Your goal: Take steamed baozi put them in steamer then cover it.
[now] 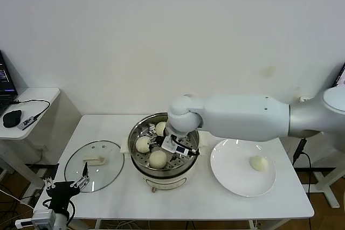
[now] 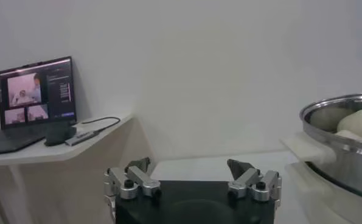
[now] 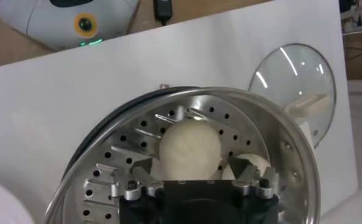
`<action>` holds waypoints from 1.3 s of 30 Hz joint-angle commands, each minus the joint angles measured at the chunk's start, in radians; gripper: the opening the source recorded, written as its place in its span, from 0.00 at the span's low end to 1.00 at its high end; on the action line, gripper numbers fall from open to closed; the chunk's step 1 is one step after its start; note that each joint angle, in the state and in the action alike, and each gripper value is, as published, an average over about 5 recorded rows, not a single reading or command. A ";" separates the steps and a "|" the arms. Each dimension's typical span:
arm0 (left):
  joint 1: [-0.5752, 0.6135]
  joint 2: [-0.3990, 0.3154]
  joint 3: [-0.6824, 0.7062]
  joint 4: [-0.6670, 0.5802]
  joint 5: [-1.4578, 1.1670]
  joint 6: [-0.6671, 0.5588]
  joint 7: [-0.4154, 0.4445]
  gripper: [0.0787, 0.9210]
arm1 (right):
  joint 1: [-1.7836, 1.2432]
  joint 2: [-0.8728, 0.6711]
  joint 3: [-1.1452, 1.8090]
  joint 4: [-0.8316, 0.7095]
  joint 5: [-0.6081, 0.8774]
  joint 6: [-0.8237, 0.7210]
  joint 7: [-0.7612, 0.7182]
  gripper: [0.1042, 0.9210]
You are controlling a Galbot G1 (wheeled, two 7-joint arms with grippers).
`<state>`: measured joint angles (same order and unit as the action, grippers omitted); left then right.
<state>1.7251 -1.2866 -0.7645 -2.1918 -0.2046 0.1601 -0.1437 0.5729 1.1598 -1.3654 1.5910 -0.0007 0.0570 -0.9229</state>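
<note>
I see a laptop on a side desk at far left against the plain white wall. My left tool idles, fingers apart, near the cover lying flat on the white surface. The steamer holds three baozi; my right tool hovers inside, fingers apart around none. One baozi sits on the plate.

Directly beneath the open right gripper: three cream-white round buns crowding the shiny steel steamer pot. Farther right, beyond the rim: bare white round plate, one bun.
</note>
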 commanded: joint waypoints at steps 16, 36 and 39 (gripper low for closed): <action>-0.003 0.049 -0.005 -0.001 0.002 -0.002 0.002 0.88 | 0.050 -0.553 0.081 0.055 0.191 -0.390 -0.041 0.88; -0.010 0.067 0.019 0.010 0.013 0.010 0.007 0.88 | -0.785 -0.738 0.736 -0.149 -0.187 -0.301 -0.131 0.88; -0.009 0.067 0.019 0.011 0.015 0.011 0.008 0.88 | -0.819 -0.712 0.766 -0.188 -0.209 -0.296 -0.125 0.88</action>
<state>1.7155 -1.2222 -0.7473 -2.1820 -0.1926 0.1699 -0.1366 0.0844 0.4914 -0.8664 1.5137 -0.0742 -0.2442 -1.0334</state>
